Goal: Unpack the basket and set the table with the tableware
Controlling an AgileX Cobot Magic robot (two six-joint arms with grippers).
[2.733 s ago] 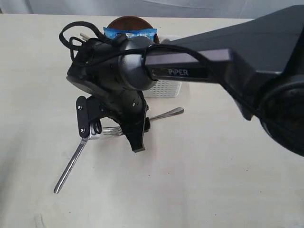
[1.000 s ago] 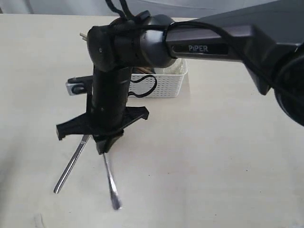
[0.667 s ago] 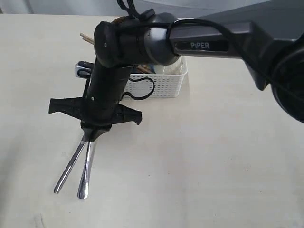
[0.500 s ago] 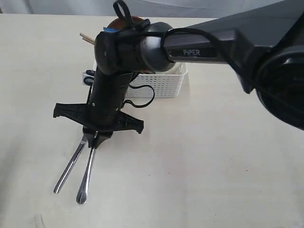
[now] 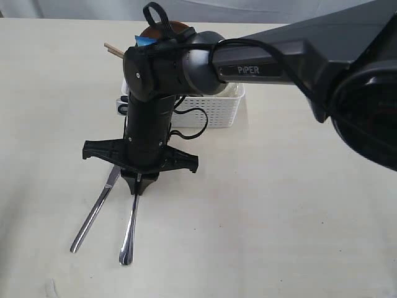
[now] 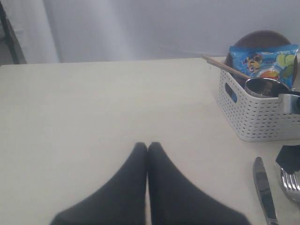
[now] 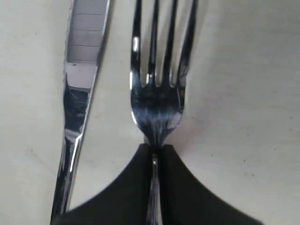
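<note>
The right end effector (image 5: 135,184) points straight down at the worktop (image 5: 285,217) in front of the basket (image 5: 214,112), and its two dark fingers are clamped on the neck of the fork (image 5: 129,231), just behind the tines. In the right wrist view the fork (image 7: 157,101) runs out from between the fingertips of that end effector (image 7: 153,151) with its four tines pointing away from the grip. In the exterior view the handle stretches from under the end effector toward the near edge of the worktop. Whether the fork rests fully on the surface or is held a little above it cannot be told. The knife (image 5: 93,214) lies flat just beside the fork, on its left in the exterior view, the two close at the end effector and spreading apart toward their handle ends; the knife (image 7: 77,93) is not touched by the fingers. The left end effector (image 6: 147,147) hangs over bare worktop with its fingertips pressed together and nothing between them, well apart from the basket (image 6: 255,117). That basket holds the cup (image 6: 265,86), the chopsticks (image 6: 226,67) leaning out over its rim, a blue chip bag (image 6: 262,61) and, behind the bag, the plate (image 6: 262,37) standing on edge.
</note>
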